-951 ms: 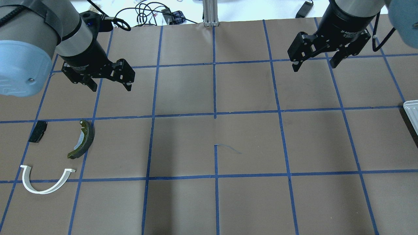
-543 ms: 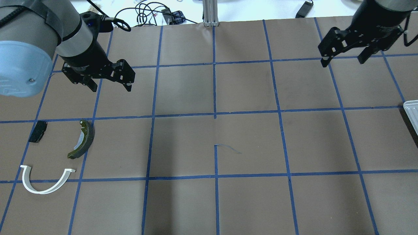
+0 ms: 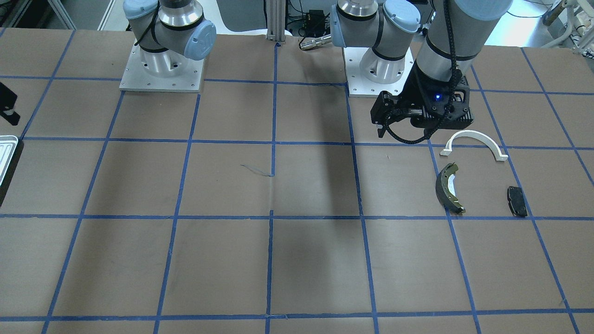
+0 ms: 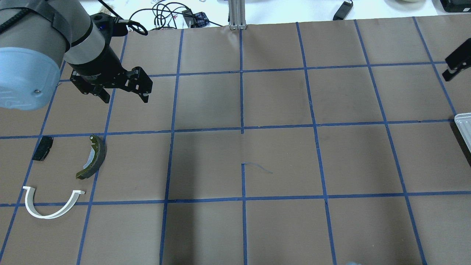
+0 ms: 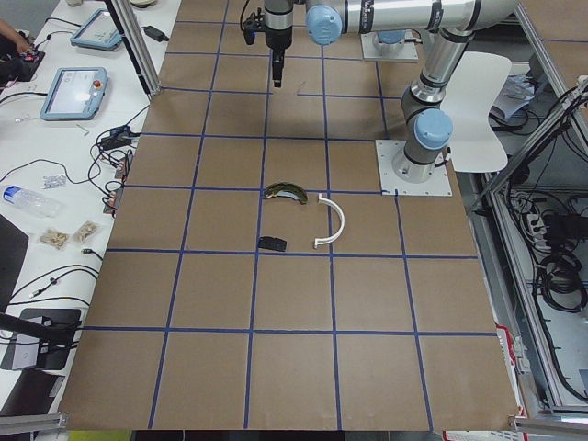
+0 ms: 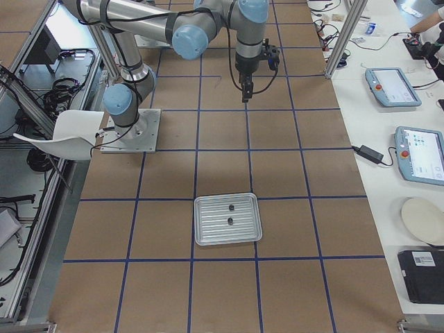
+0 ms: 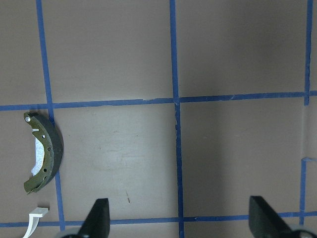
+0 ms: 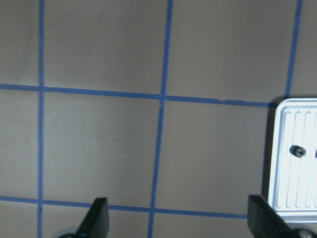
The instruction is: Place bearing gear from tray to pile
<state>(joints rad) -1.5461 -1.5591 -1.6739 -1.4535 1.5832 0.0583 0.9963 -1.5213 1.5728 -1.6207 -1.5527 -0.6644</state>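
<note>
The silvery ribbed tray [image 6: 208, 236] holds two small dark parts. One is a toothed bearing gear [image 8: 297, 151], seen at the right of the right wrist view. My right gripper [image 8: 181, 220] is open and empty, high over the bare table to the left of the tray [image 8: 290, 173]. Only one of its fingers [image 4: 455, 65] shows at the overhead view's right edge. The pile lies at the left: a white arch bracket [image 4: 51, 208], an olive brake shoe [image 4: 92, 158] and a black pad [image 4: 42, 148]. My left gripper [image 4: 125, 98] is open and empty, beyond the brake shoe.
The brown table carries a grid of blue tape. Cables [image 4: 165, 14] lie past its far edge. The tray's corner [image 4: 464, 127] shows at the overhead view's right edge. Tablets and a power brick [image 6: 368, 154] sit on the side bench.
My right gripper has moved right towards the tray and has almost left the overhead view. The left gripper and the pile have not moved.
</note>
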